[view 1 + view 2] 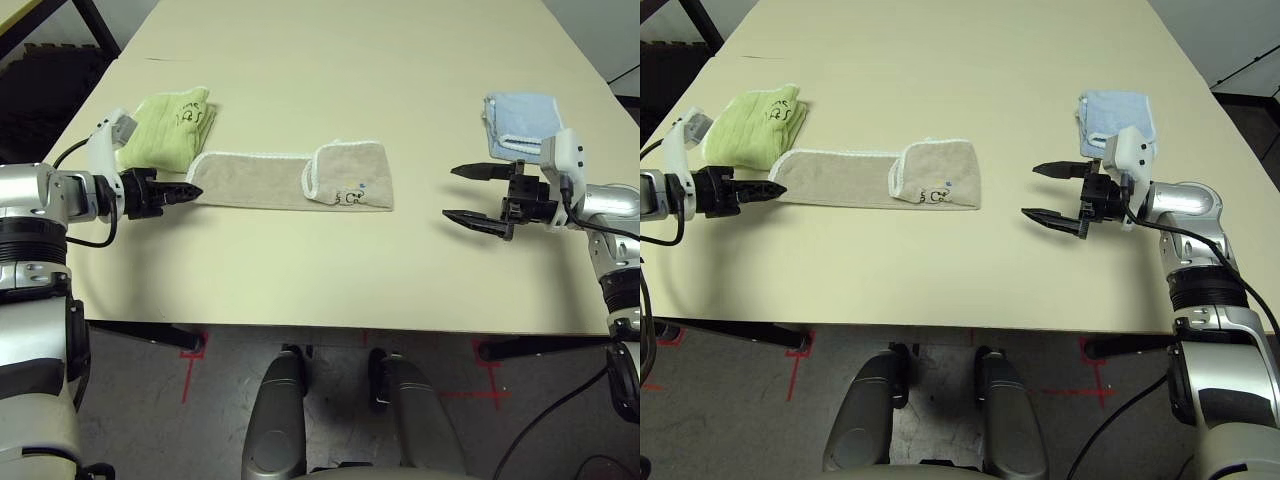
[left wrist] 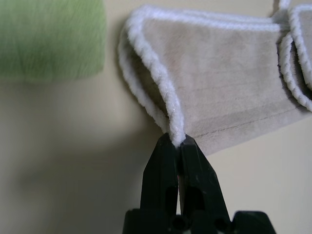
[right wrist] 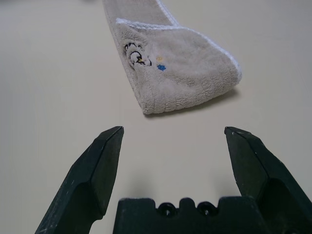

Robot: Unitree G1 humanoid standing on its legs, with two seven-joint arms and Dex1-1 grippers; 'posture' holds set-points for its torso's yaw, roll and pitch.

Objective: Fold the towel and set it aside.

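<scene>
Pinched shut on the white edging at the towel's [image 1: 290,180] left end, my left gripper [image 1: 193,190] has that corner lifted slightly. I see the towel lying as a long strip across the table [image 1: 330,270], its right end folded over with the label up. My right gripper [image 1: 462,193] hovers wide open, near that fold. Lime-green towel [image 1: 170,128] lies just beside its left end; light blue towel [image 1: 520,122] sits beyond my right gripper.

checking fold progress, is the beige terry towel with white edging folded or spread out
Partly folded. The beige terry towel with white edging lies as a long strip, its right end doubled back over itself; the left gripper pinches its left corner.
</scene>
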